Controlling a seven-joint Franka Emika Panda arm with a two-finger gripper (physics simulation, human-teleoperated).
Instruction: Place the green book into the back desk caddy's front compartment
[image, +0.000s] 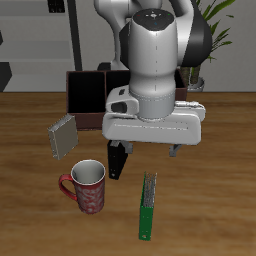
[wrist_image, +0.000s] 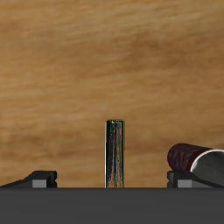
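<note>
Wooden table (image: 30, 215) carries the green book (image: 147, 205) on edge beside the mug (image: 86, 186), claw (image: 148, 152) spread above it, so next likely comes a straight drop to pinch.

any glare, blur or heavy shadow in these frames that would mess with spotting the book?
Exterior view: soft, low-res, no glare; the arm hides most of the back desk caddy; green book fully visible. Wrist view: book sharp, faint sheen; gripper fingertips dark.
</note>
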